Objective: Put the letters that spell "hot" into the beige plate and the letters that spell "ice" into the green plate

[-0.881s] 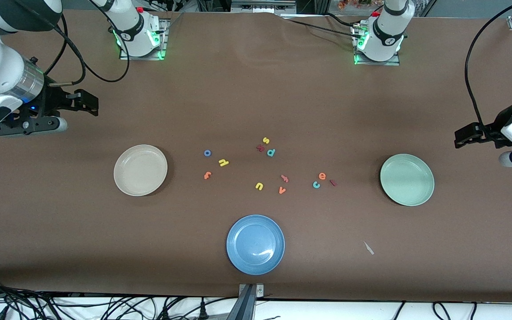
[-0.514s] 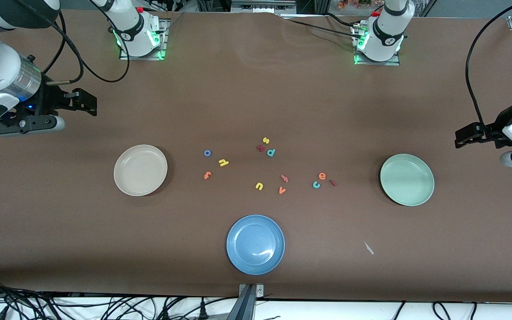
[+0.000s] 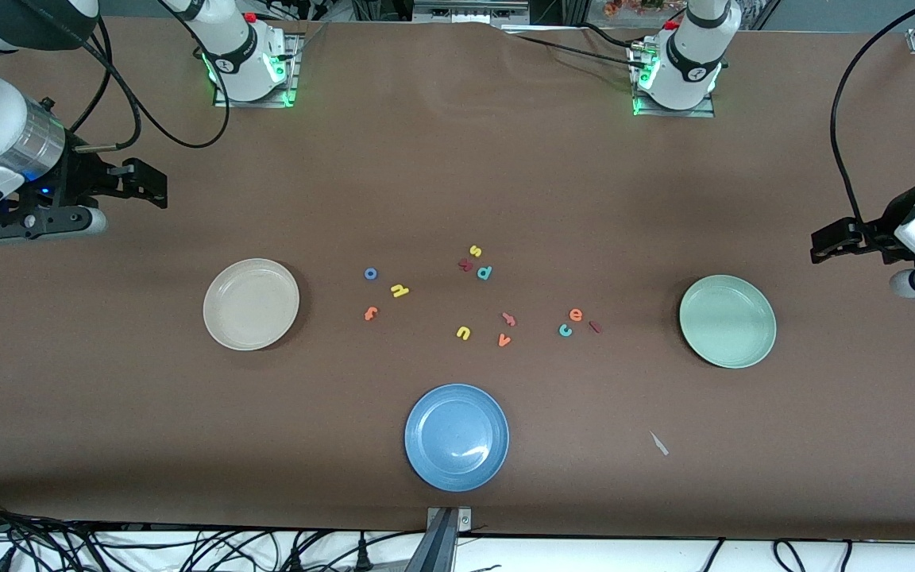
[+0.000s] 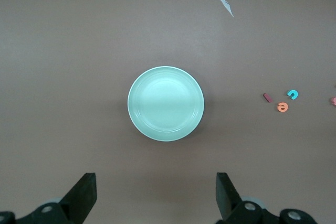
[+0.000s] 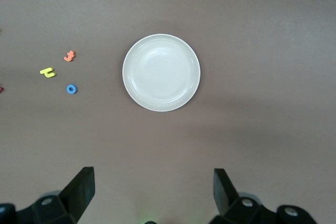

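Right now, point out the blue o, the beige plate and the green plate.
blue o [image 3: 371, 274], front view, on its ring.
beige plate [image 3: 251, 304], front view, on its bare middle.
green plate [image 3: 727, 321], front view, on its bare middle.

Green plate under the left gripper's spread fingers

The green plate [image 4: 165, 103] sits at the centre of the frame on the brown table [image 4: 63, 40], with nothing in it. At mid right lie the red "i" [image 4: 268, 97], the teal "c" [image 4: 292, 95] and the orange "e" [image 4: 283, 107], close together and well apart from the plate. A small pale scrap [image 4: 226, 6] lies at upper right. The left gripper [image 4: 156, 195] shows along the bottom edge, its two dark fingers [image 4: 84, 195] wide apart and holding nothing.
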{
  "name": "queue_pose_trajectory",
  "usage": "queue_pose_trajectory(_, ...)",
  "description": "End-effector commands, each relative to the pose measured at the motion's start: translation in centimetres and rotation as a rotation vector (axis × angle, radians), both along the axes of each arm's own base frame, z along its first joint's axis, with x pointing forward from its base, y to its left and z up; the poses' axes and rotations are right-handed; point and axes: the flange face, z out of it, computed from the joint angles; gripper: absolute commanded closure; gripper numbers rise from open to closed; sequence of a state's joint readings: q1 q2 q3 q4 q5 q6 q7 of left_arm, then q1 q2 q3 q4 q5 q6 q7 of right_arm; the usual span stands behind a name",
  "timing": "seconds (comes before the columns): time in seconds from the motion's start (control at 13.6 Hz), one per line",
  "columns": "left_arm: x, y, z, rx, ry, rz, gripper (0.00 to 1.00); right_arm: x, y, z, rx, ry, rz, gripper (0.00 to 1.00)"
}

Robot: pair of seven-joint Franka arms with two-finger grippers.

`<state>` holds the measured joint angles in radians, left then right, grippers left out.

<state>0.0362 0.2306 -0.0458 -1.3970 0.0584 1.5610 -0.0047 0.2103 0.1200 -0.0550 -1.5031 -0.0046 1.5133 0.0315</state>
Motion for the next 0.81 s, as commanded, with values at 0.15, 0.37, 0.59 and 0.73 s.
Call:
queue_pose_trajectory(0.15, -0.5, 0.0, 0.1, -0.036, 0.011, -0.019, 0.00, -0.3, -0.1, 0.5, 0.004, 0.011, 0.011, 0.00)
queue_pose_trajectory(0.37, -0.5, 0.0, 0.1, -0.038, 0.013, -0.019, 0.00, -0.2, -0.6, 0.5, 0.003, 0.011, 0.005, 0.00)
queue_pose_trajectory(0.59, -0.6, 0.1, -0.1, -0.036, 0.016, -0.019, 0.00, -0.1, -3.5, 0.6, 0.008, 0.034, 0.001, 0.00)
queue_pose_trajectory(0.73, -0.5, 0.0, 0.1, -0.036, 0.013, -0.019, 0.00, 0.2, -5.8, 0.4, 0.020, 0.035, 0.016, 0.00)
